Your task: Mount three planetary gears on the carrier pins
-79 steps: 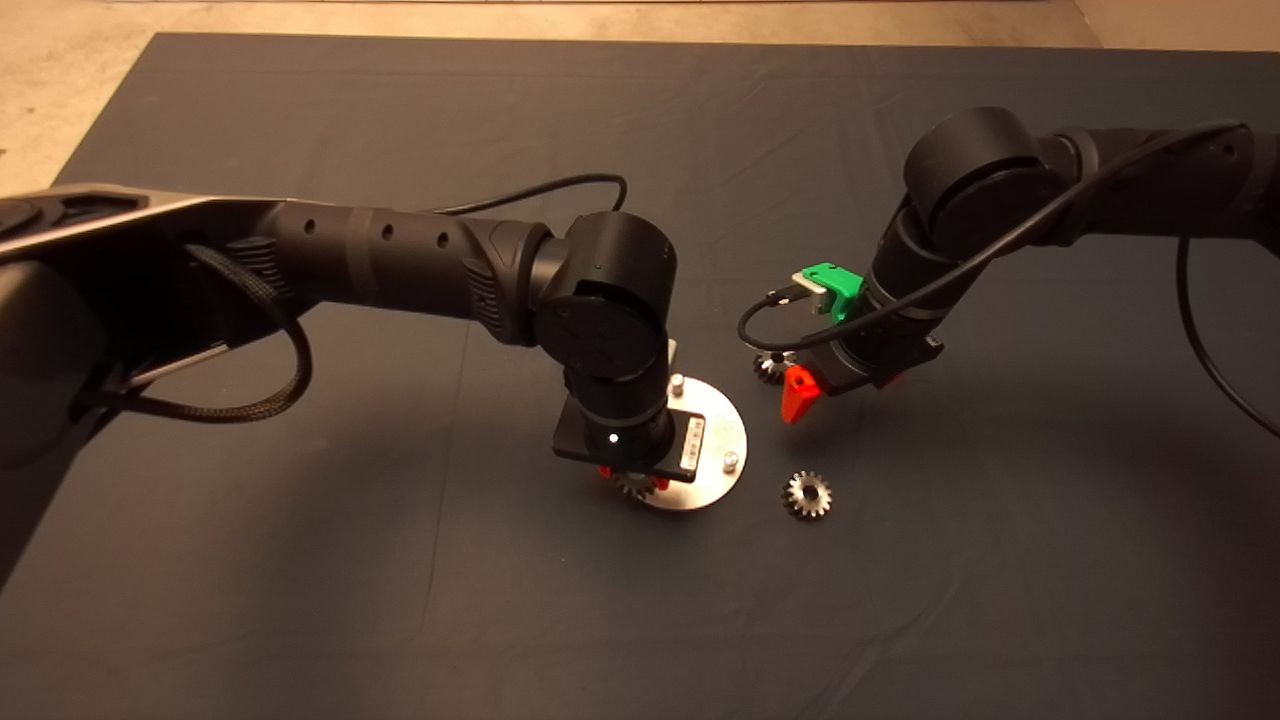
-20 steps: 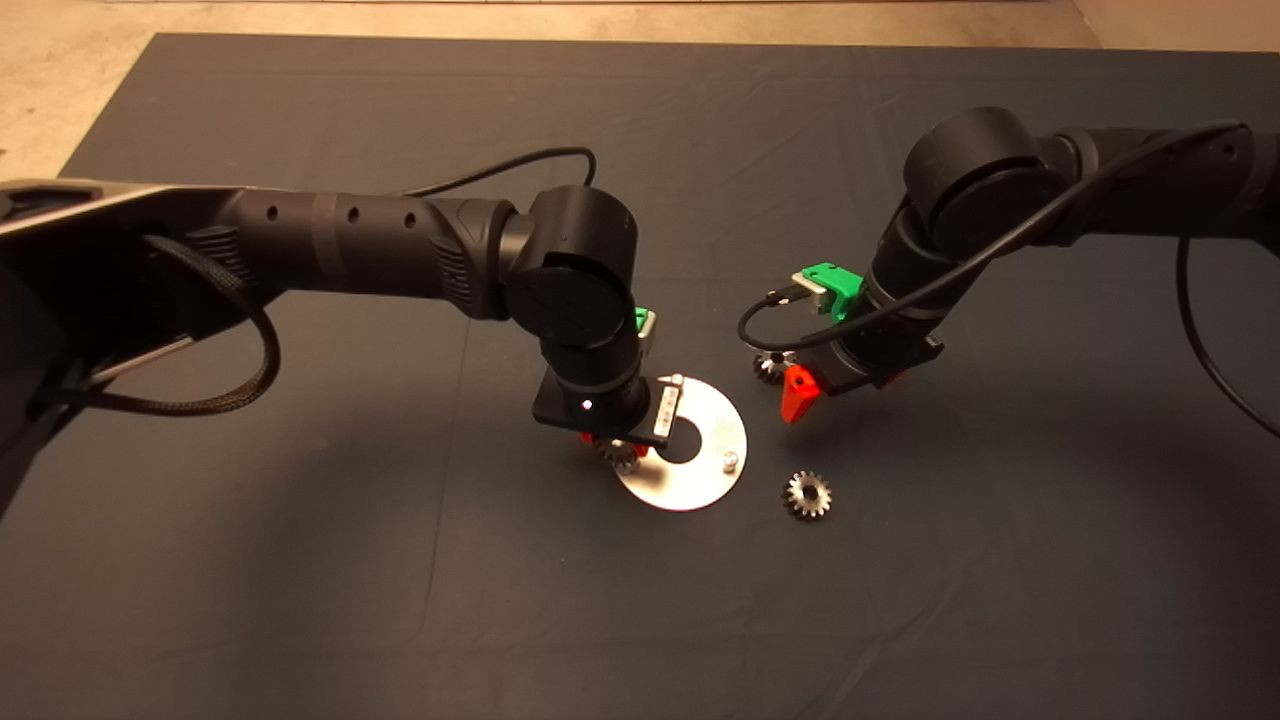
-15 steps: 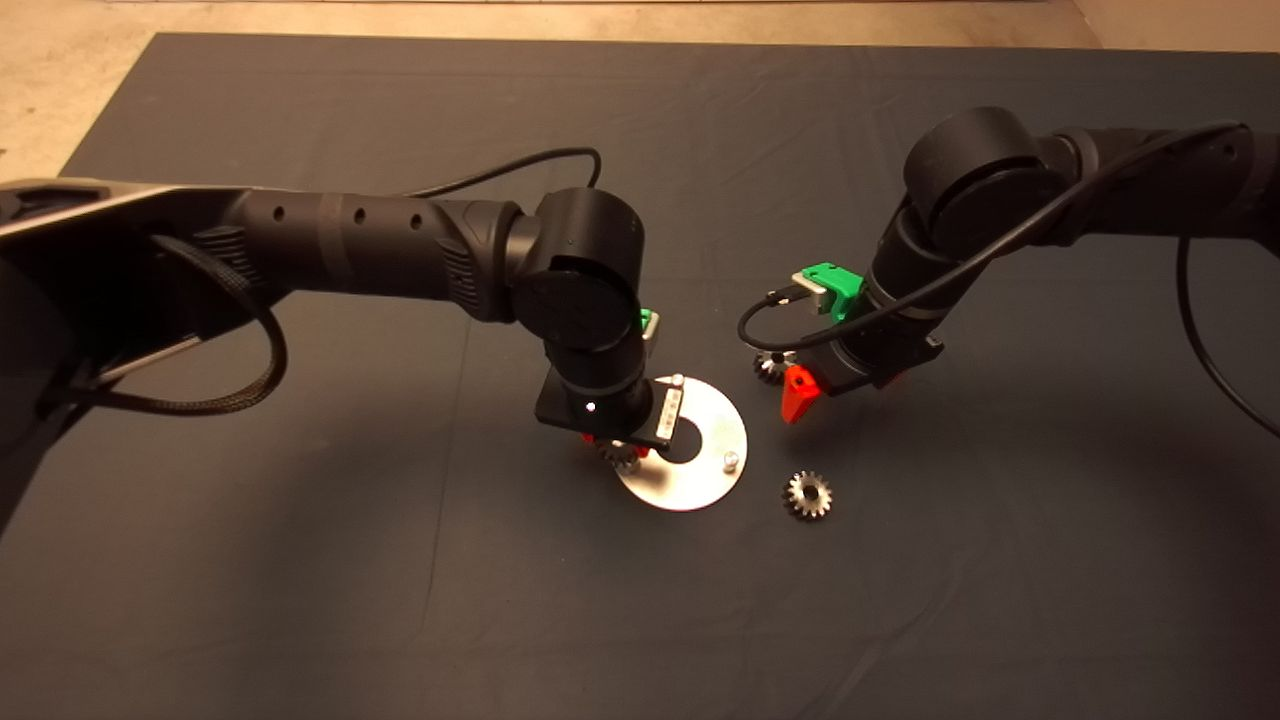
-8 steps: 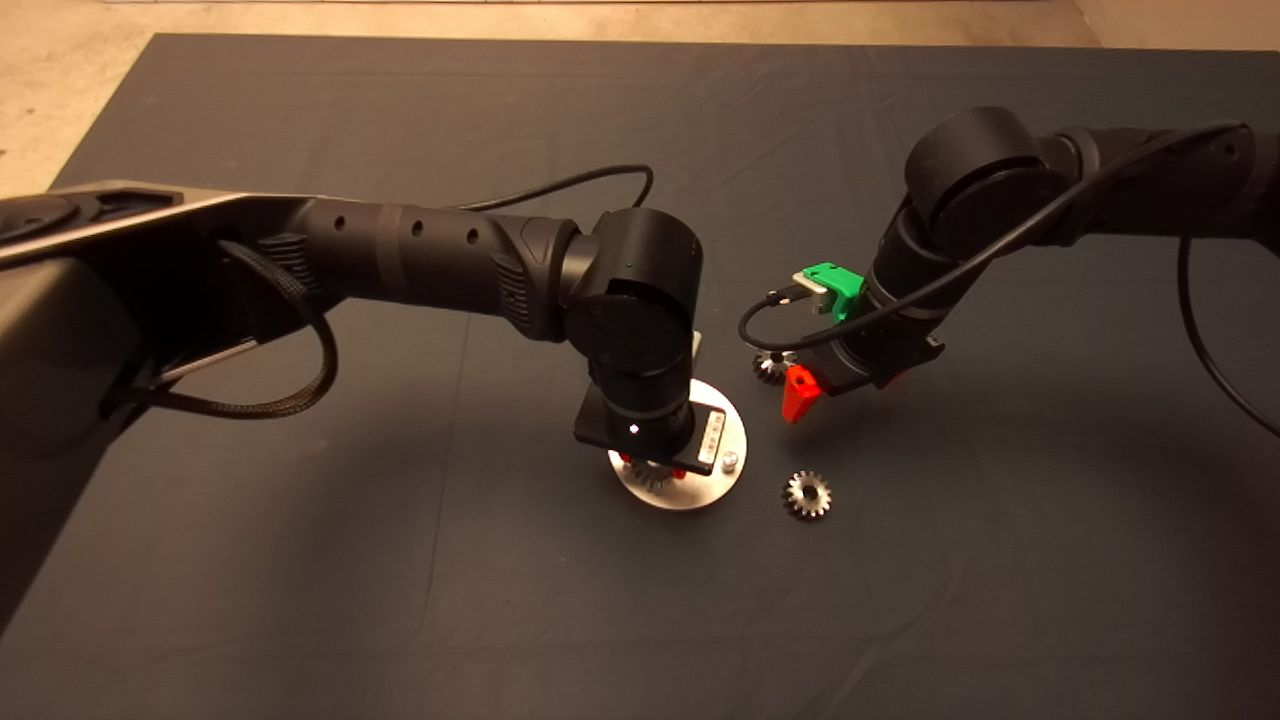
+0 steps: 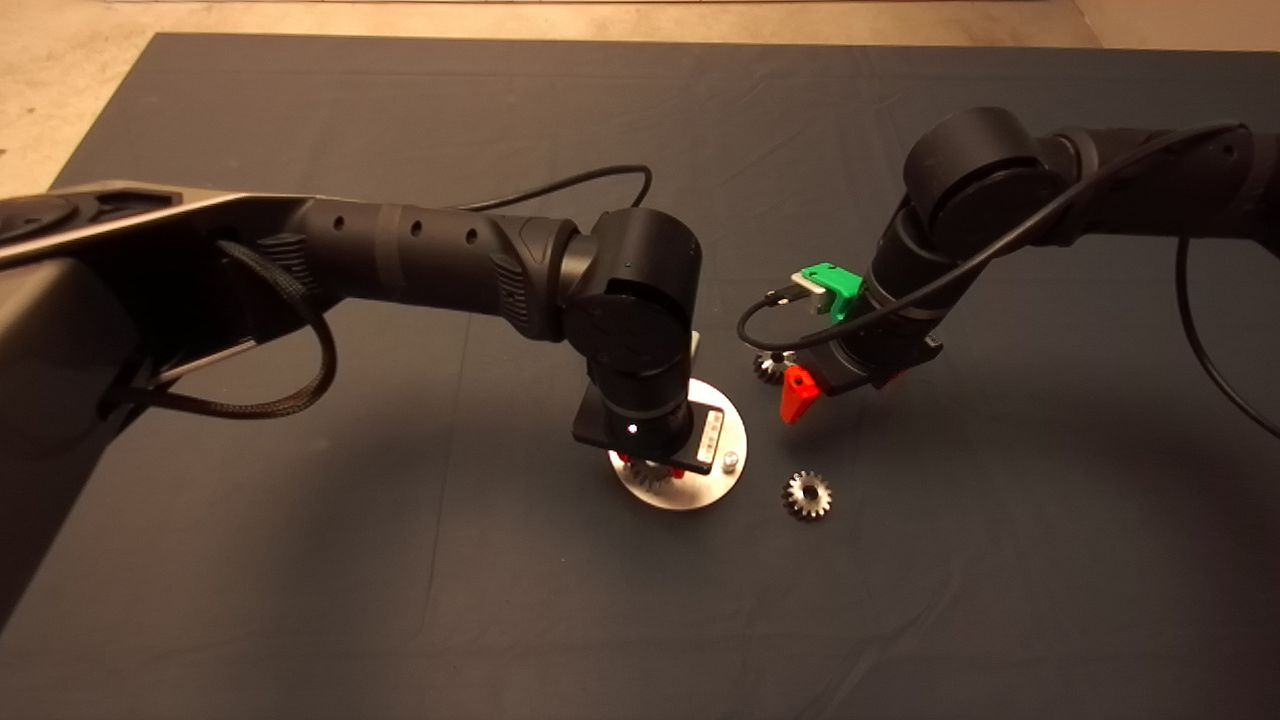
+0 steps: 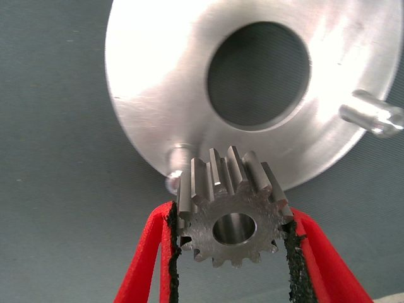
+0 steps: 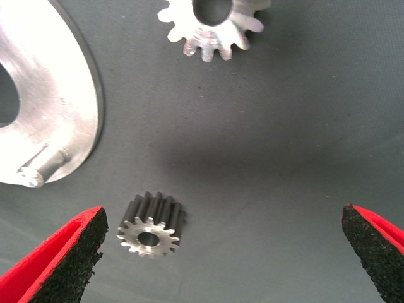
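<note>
Dark mat (image 5: 300,600) bears a flat round silver disc (image 6: 158,82), over which the left gripper (image 6: 230,252) clenches a small silvery spur gear (image 6: 230,211), right gripper (image 7: 221,252) spread wide.

One gear (image 6: 230,218) over disc (image 6: 158,82), two (image 7: 151,230) on mat

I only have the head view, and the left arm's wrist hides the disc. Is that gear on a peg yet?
Observer: No. The left wrist view shows the gear clamped between the left gripper's pads with its centre hole empty. The nearest peg stands just beyond its teeth.
Operator: And the right gripper, is it holding anything?
Observer: No. In the right wrist view the right gripper is open. A loose gear lies on the mat between its fingers, close to one of them.
</note>
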Robot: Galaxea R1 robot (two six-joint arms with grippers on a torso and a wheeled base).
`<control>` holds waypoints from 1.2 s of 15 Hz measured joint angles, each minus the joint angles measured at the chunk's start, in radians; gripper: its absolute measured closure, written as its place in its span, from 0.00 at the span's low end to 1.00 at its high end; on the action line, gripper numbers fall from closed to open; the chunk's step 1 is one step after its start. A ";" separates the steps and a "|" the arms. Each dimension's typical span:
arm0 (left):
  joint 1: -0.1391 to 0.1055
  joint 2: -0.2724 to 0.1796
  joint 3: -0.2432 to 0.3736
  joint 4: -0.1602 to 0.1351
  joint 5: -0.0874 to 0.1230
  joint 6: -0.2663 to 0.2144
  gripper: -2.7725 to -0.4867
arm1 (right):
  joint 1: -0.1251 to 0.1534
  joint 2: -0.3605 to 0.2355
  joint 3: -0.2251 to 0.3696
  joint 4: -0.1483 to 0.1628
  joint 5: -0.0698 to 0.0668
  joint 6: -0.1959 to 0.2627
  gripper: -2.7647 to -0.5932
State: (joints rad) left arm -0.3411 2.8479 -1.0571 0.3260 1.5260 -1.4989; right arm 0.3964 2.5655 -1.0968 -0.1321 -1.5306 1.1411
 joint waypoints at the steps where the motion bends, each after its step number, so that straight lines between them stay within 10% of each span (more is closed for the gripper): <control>1: -0.001 -0.008 0.000 0.000 -0.002 0.003 0.85 | 0.000 0.000 0.000 0.000 0.000 0.000 0.00; 18: -0.005 -0.050 0.000 -0.004 -0.011 0.043 0.85 | 0.000 0.000 0.000 0.000 0.000 0.000 0.00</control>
State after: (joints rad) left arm -0.3457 2.7979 -1.0567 0.3223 1.5153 -1.4557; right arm 0.3964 2.5655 -1.0964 -0.1326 -1.5302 1.1411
